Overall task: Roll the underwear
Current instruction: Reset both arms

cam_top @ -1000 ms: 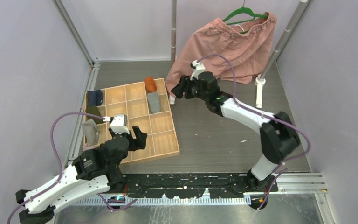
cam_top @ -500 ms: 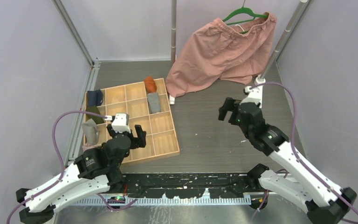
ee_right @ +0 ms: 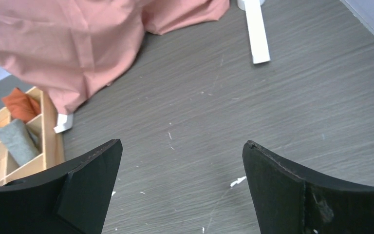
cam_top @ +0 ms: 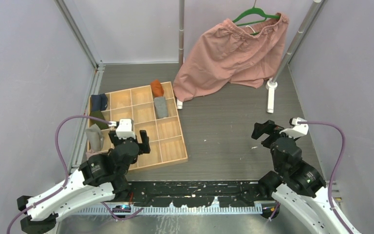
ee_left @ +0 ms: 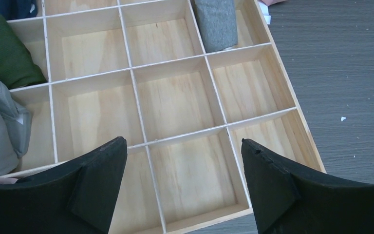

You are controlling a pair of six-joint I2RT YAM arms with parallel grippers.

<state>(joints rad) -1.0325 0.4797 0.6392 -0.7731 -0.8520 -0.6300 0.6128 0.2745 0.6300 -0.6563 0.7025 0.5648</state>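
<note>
Listing what lay in and around one landmark: a shallow pale-wood tray divided into square compartments (cam_top: 169,127), set on a dark grey wood-grain table top (cam_top: 224,141).

- Rust-orange rolled cloth underwear (cam_top: 157,88): sat in the tray's far right corner compartment.
- Grey rolled cloth underwear (cam_top: 160,107): lay in the next compartment toward the arms, in the same right-hand column, with a wooden divider between it and the orange roll.
- Navy blue folded cloth (cam_top: 99,102), dark green folded cloth (cam_top: 97,117) and pale grey folded cloth (cam_top: 95,137): filled the tray's left-hand column, listed from far end to near end.
- Left gripper (ee_left: 182,146): hung over the tray's near compartments, all bare wood. Its black jaws were spread wide and nothing was held.
- Right gripper (ee_right: 182,145): was well to the right of the tray, over bare table. Its jaws were likewise wide apart and held nothing.
- Large salmon-pink cloth shorts (cam_top: 233,53): hung on a green hanger beyond the tray's far right corner, the lower hem draping onto the table.
- White flat bar (cam_top: 271,97): lay on the table well to the right of the tray.
</note>
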